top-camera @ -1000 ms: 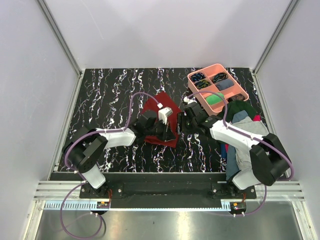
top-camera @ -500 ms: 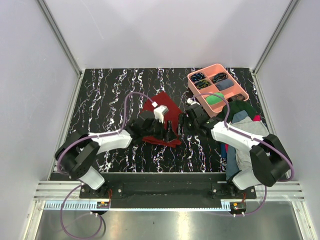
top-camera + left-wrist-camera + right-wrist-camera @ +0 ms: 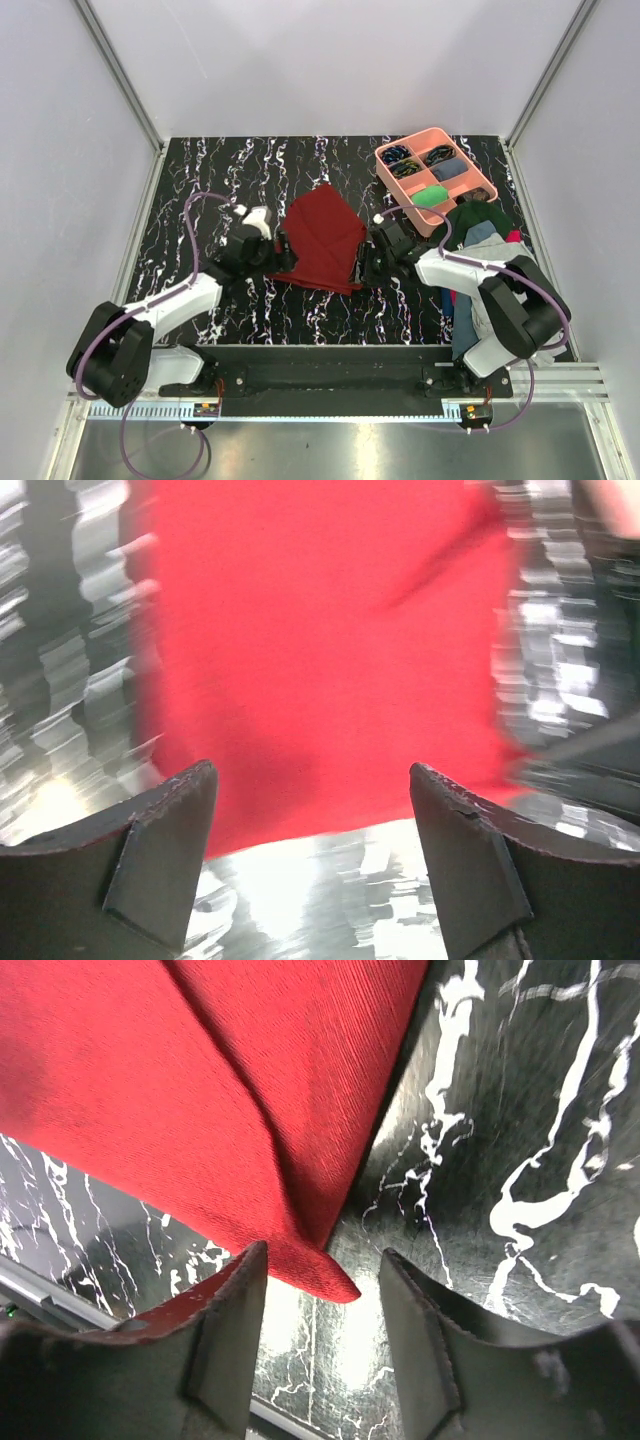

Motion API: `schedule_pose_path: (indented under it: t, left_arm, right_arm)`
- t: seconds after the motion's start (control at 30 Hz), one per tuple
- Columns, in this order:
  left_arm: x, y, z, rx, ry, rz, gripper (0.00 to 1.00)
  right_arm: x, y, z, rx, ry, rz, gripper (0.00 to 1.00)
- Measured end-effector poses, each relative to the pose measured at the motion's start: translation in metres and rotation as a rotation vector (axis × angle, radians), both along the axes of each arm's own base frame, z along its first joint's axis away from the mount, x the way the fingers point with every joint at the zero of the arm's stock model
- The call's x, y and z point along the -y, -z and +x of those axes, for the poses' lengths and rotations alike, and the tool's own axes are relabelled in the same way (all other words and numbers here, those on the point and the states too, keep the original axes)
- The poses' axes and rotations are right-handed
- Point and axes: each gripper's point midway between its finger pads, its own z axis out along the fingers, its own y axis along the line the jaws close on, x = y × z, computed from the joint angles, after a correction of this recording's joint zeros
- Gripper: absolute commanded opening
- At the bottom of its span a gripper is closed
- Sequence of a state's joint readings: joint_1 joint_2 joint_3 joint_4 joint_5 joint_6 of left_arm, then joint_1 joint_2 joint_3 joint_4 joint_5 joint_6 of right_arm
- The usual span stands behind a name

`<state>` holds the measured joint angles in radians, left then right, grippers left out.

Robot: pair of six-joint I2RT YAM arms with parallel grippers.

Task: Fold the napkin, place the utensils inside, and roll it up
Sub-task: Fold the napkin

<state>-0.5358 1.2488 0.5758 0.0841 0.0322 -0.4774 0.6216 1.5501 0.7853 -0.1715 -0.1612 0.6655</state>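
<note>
At the middle of the black marbled tabletop (image 3: 220,180) we see the dark red napkin (image 3: 322,238) lying flat. Our left gripper (image 3: 284,250) sits just beside its left edge, jaws wide and empty. Our right gripper (image 3: 366,262) is spread either side of the near right corner, not pinching it.

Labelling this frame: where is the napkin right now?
In the top view, the napkin lies near the middle of the table, between the left gripper and the right gripper, with the pink tray back-right of it.
</note>
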Motion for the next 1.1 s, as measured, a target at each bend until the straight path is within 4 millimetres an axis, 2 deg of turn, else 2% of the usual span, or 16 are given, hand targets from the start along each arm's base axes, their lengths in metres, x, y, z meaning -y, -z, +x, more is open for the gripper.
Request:
schedule_pose_path:
  t: [0.1, 0.3, 0.43, 0.8, 1.1]
  left_arm:
    - [-0.035, 0.022, -0.003, -0.065, -0.103, 0.058, 0.83]
    - [-0.072, 0.041, -0.003, -0.133, -0.224, 0.068, 0.83]
    - [-0.088, 0.055, -0.008, -0.175, -0.276, 0.029, 0.83]
    - [-0.077, 0.055, 0.007, -0.153, -0.248, -0.159, 0.80]
    - [-0.060, 0.054, -0.002, -0.163, -0.171, -0.243, 0.72]
  right_arm:
    - [-0.002, 0.007, -0.004, -0.029, 0.002, 0.010, 0.49]
    - [-0.009, 0.014, -0.004, -0.052, -0.004, 0.036, 0.42]
    - [-0.015, 0.015, -0.003, -0.057, -0.011, 0.064, 0.40]
    - [-0.022, 0.015, 0.000, -0.059, -0.013, 0.100, 0.42]
    - [-0.026, 0.015, 0.000, -0.062, -0.020, 0.118, 0.42]
